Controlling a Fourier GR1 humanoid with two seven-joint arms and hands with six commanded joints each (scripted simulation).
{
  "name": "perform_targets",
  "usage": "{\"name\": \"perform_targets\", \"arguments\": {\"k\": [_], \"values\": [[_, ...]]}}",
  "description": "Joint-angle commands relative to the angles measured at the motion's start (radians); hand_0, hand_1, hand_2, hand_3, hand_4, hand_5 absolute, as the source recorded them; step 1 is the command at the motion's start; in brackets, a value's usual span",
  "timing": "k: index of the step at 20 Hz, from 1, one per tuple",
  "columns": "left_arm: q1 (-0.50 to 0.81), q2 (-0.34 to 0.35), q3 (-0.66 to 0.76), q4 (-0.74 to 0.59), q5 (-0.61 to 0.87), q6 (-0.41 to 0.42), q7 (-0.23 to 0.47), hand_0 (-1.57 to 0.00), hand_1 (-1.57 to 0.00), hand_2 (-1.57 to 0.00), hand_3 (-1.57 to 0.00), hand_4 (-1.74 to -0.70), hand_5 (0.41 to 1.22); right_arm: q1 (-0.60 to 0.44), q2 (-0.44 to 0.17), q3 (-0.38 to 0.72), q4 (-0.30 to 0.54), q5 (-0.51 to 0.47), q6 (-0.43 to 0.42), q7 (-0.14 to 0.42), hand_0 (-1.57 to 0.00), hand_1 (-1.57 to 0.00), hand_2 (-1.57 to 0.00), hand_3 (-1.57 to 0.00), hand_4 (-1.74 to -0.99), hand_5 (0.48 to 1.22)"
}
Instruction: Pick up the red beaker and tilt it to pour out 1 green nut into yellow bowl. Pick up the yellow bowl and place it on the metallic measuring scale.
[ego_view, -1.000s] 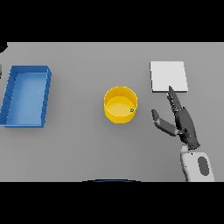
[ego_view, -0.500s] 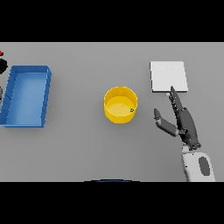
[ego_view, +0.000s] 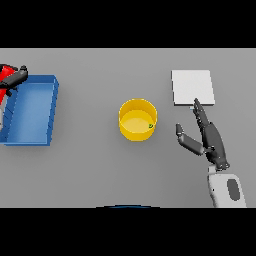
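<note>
The yellow bowl (ego_view: 137, 120) stands on the grey table (ego_view: 100, 170) near the middle of the view, upright, with one small green nut (ego_view: 150, 126) lying inside it against the inner wall on the side toward the robot's right.

To the right of the bowl and farther from the robot lies the metallic measuring scale (ego_view: 193, 87), a flat pale square plate, well apart from the bowl.

The right hand (ego_view: 209, 140) is to the right of the bowl and nearer the robot than the scale. Its fingers are straight and stretched toward the scale, with the tips reaching the scale's near edge, and the thumb is spread out toward the bowl without touching it. It holds nothing.

Well to the left of the bowl lies a blue tray (ego_view: 51, 110), a rectangular bin with raised walls. At the tray's far left corner, at the edge of the view, the left hand (ego_view: 15, 79) has its dark fingers curled round the red beaker (ego_view: 5, 74), which is only partly in view.
</note>
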Motion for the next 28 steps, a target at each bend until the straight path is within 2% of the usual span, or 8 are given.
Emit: {"name": "perform_targets", "arguments": {"k": [1, 4, 9, 13, 16, 19, 22, 28], "values": [[0.002, -0.003, -0.004, -0.019, 0.011, -0.024, 0.005, -0.79, -0.66, -0.60, -0.37, -0.88, 0.701, -0.004, 0.000, 0.001, 0.010, 0.007, -0.002, -0.006, 0.00, 0.00, 0.00, 0.00, -1.320, 0.726], [0.006, 0.009, -0.007, -0.018, -0.014, -0.069, 0.008, -0.40, -0.34, -0.31, -0.19, -0.81, 0.667, -0.008, -0.001, -0.001, 0.006, 0.005, -0.004, -0.010, 0.00, 0.00, 0.00, 0.00, -1.316, 0.724], [0.012, -0.007, -0.015, -0.007, -0.079, -0.117, 0.006, -0.13, -0.11, -0.10, -0.06, -0.76, 0.655, 0.003, -0.002, 0.010, 0.004, 0.034, -0.019, -0.013, 0.00, 0.00, 0.00, 0.00, -1.305, 0.717], [0.025, -0.023, -0.019, -0.048, -0.095, -0.072, -0.004, -0.05, -0.04, -0.04, -0.02, -0.73, 0.661, -0.011, 0.003, 0.017, -0.010, 0.032, -0.015, 0.033, 0.00, 0.00, 0.00, 0.00, -1.277, 0.704], [0.016, -0.035, -0.011, -0.054, -0.095, -0.048, 0.007, -0.03, -0.02, -0.02, -0.01, -0.72, 0.675, -0.058, -0.034, 0.052, -0.023, 0.148, -0.050, 0.104, 0.00, 0.00, 0.00, 0.00, -1.222, 0.662], [0.035, -0.037, -0.004, -0.075, -0.082, -0.045, -0.024, -0.01, -0.01, -0.01, -0.01, -0.72, 0.693, -0.129, -0.098, 0.093, -0.008, 0.138, 0.064, 0.022, -0.01, 0.00, 0.00, 0.00, -1.174, 0.680], [0.039, -0.042, -0.003, -0.088, -0.077, -0.043, -0.023, -0.01, -0.01, 0.00, 0.00, -0.74, 0.709, -0.220, -0.171, 0.156, 0.029, 0.216, 0.138, 0.017, 0.00, 0.00, 0.00, 0.00, -1.254, 0.666], [0.044, -0.042, 0.000, -0.095, -0.075, -0.045, -0.016, 0.00, 0.00, 0.00, 0.00, -0.75, 0.712, -0.393, -0.250, 0.320, 0.114, 0.434, 0.207, 0.010, 0.00, 0.00, 0.00, 0.00, -1.227, 0.616]]}}
